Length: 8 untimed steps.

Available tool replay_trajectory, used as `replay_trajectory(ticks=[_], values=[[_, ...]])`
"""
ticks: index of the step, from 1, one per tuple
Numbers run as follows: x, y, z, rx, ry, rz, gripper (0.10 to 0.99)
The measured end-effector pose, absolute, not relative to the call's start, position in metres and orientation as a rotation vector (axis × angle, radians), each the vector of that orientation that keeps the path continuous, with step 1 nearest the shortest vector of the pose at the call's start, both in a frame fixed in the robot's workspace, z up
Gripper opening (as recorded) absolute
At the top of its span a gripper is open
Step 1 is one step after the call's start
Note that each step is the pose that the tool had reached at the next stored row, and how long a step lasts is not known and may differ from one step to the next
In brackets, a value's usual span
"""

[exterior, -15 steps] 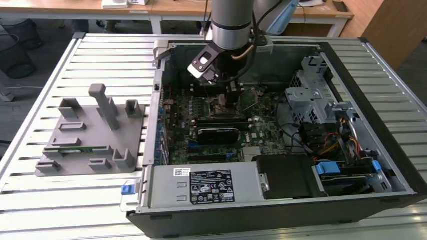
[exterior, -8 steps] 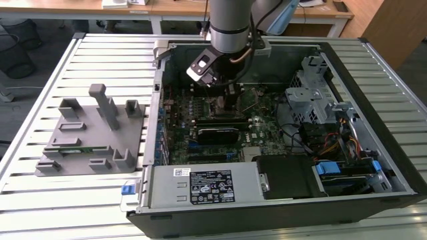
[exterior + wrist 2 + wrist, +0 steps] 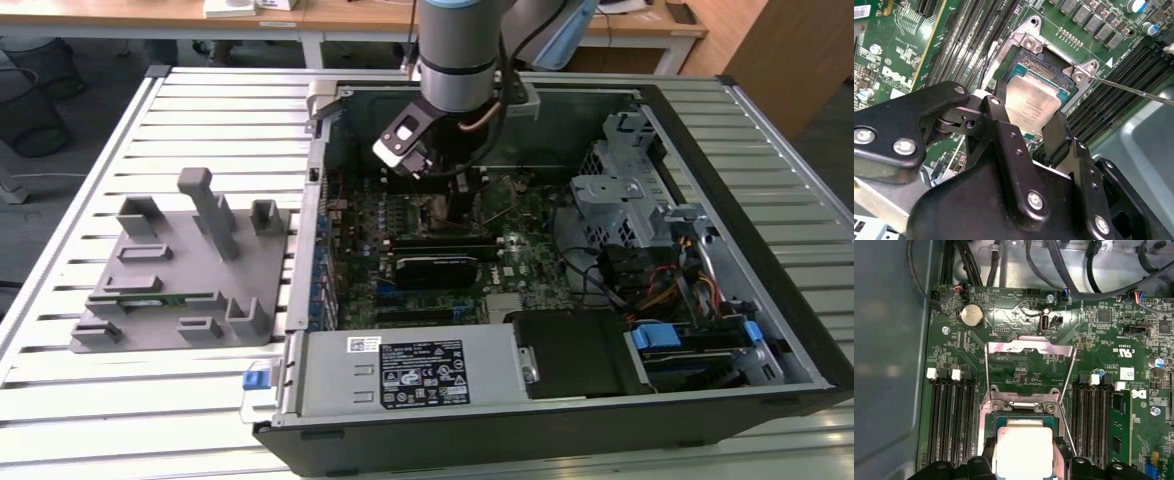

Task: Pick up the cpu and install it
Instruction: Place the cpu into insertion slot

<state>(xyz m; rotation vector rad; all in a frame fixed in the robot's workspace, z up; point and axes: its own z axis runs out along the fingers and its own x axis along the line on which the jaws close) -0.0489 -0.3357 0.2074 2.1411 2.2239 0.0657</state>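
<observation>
The arm reaches down into an open computer case (image 3: pixel 400 450) that lies on a slatted table (image 3: pixel 214 120). In the exterior view the gripper (image 3: pixel 461 205) hangs over the motherboard (image 3: pixel 534 225), toward ten o'clock from the case's middle. A grey fixture (image 3: pixel 187 270) sits on the table at nine o'clock from the case, and the power supply (image 3: pixel 414 370) lies at six o'clock from the gripper.

In both wrist views the gripper (image 3: pixel 1029 117) (image 3: pixel 1024 447) has its black fingers (image 3: pixel 1056 130) (image 3: pixel 988 447) pressed against two opposite edges of the cpu (image 3: pixel 1036 102) (image 3: pixel 1024 457), clamping it between them. The cpu is held flat, silvery top up, directly over the open socket (image 3: pixel 1041 65). It looks very close to the socket bed, but I cannot tell whether it is touching it or just above it.

The socket's load plate (image 3: pixel 1029 347) is swung open and stands on the far side of the socket from the gripper. Dark memory slots (image 3: pixel 951 415) run along both sides of the socket, with a green memory stick (image 3: pixel 1119 430) in the bank beyond one side. A coin battery (image 3: pixel 972 315) sits farther off on the board.
</observation>
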Motion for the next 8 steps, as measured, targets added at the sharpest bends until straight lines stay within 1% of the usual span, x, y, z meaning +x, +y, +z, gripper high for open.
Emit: replay_trajectory(ticks=[8], values=[[-0.0505, -0.3356, 0.2022, 2.155, 2.210, 0.065, 0.533]])
